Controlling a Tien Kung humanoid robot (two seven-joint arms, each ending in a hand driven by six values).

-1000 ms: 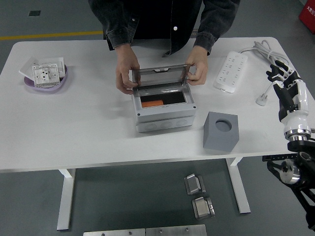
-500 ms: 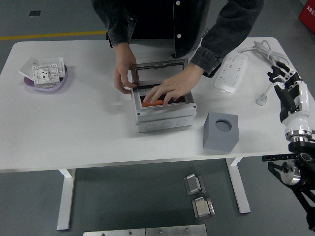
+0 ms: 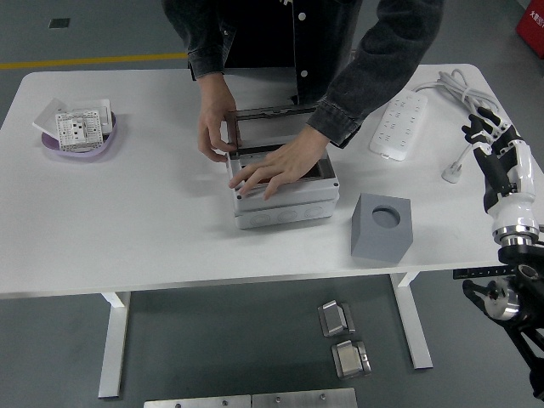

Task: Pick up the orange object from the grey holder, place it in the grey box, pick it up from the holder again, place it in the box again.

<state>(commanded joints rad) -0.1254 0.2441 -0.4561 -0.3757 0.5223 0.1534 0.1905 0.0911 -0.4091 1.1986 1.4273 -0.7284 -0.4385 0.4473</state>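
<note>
The orange object could not be seen at this moment; a person's hand (image 3: 279,167) lay flat over the opening of the grey plastic box (image 3: 283,197), with the fingers spread toward the left, and it covered whatever was inside. The box stood near the middle of the white table (image 3: 153,229), and its dark transparent lid (image 3: 272,119) was raised upright at the far side. The person's other hand (image 3: 212,127) held the left edge of this lid. The person stood at the far side of the table in a dark denim jacket (image 3: 374,59) and leaned over the box. To the right of the box, a little nearer to the front edge, stood the grey cube-shaped holder (image 3: 382,227); the round hole in its top was empty. Further right and toward the back lay a white power strip (image 3: 398,124) with its cable and plug. At the far left of the table was a purple shallow dish (image 3: 81,140) with a white switch plate in it. The robot's right hand (image 3: 497,153) was at the right edge of the table, well apart from the holder and the box, with the fingers loosely extended and nothing in its grasp.
</note>
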